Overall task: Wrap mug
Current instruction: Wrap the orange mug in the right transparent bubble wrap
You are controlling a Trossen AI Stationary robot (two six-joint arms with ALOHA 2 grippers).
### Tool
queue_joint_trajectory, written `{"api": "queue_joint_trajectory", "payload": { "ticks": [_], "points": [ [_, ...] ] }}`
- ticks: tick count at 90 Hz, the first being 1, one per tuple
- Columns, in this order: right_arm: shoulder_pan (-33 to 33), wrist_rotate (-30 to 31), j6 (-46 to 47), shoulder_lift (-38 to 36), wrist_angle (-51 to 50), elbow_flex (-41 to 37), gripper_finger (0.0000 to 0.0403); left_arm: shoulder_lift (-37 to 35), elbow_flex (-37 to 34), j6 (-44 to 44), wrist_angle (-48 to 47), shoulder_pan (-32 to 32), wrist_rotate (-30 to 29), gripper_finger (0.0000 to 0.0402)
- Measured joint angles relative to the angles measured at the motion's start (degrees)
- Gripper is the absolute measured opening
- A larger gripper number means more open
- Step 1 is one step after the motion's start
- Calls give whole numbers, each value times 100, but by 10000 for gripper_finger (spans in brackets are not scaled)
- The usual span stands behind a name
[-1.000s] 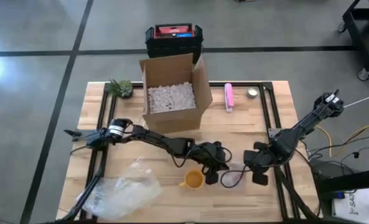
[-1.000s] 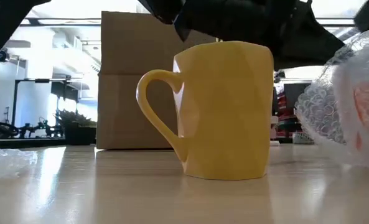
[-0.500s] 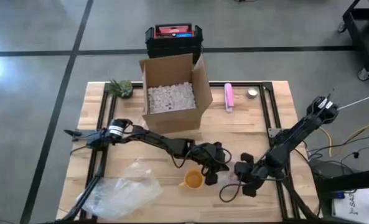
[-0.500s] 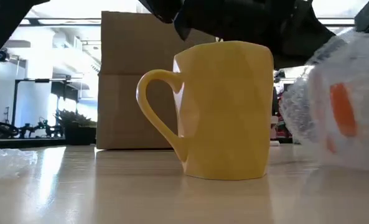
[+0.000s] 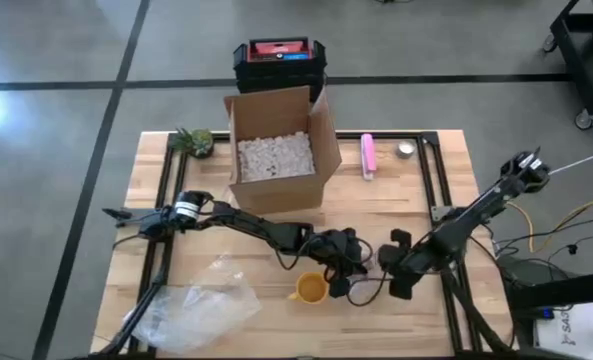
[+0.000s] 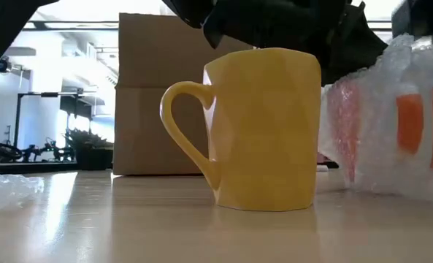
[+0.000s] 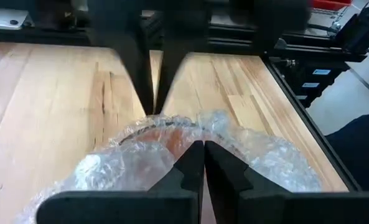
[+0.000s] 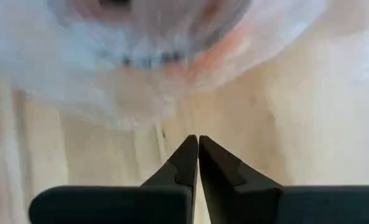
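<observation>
A yellow mug [image 5: 309,289] [image 6: 263,128] stands upright on the table, untouched. Just right of it lies a bundle of bubble wrap [image 5: 368,264] [image 6: 391,124] with something orange inside, resting on the table. My left gripper [image 5: 344,274] [image 7: 203,144] reaches over the mug, shut at the bundle's left side. From the right comes my right gripper [image 5: 380,266] [image 8: 197,138], also shut, its tips at the bundle's other side [image 7: 154,111]. My left gripper has its shut fingers on the bundle's upper wrap [image 7: 190,134], coming slanting down from the table's left. Whether a layer lies between the fingers is hidden by the fingers themselves. The bundle rests on the table. My right gripper's shut fingertips [image 7: 148,93] meet the bundle's right edge [image 7: 162,118], slanting down from the table's right; I cannot tell whether they pinch any wrap.
A loose sheet of bubble wrap [image 5: 191,305] lies near the front left. An open cardboard box [image 5: 276,150] of white filler stands at the back, with a small plant [image 5: 194,141], a pink object [image 5: 368,155] and a small round tin [image 5: 406,149] beside it.
My right gripper has swung toward the near edge and to the left, then back toward the far edge, ending closer to the mug. The wrapped bundle has slid left toward the mug and turned, showing more of its orange inside. The mug has stayed put.
</observation>
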Motion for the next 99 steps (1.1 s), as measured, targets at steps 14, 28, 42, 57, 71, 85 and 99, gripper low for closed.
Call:
{"api": "queue_joint_trajectory", "payload": {
  "ticks": [14,28,42,57,71,85,99],
  "points": [
    [-9,958,-449,-412,366,152,0,-173,1,225,-205,0,-116,0],
    [-66,1287,-830,-339,836,144,0,-676,94,354,-1001,-11,-415,0],
    [-79,1302,-1206,187,1506,148,0,-1035,4,359,-1615,-22,-1251,0],
    [-162,1468,-961,1014,1416,144,0,-1015,-75,158,-2056,21,-1854,0],
    [-115,1554,-879,1485,1707,177,0,-797,-101,-103,-2264,26,-1856,0],
    [-112,1517,-1117,1556,2109,162,0,-611,-115,-158,-1985,31,-1846,0],
    [-112,1511,-1412,1513,2317,139,0,-516,-118,-95,-1193,68,-1840,0]
  ]
}}
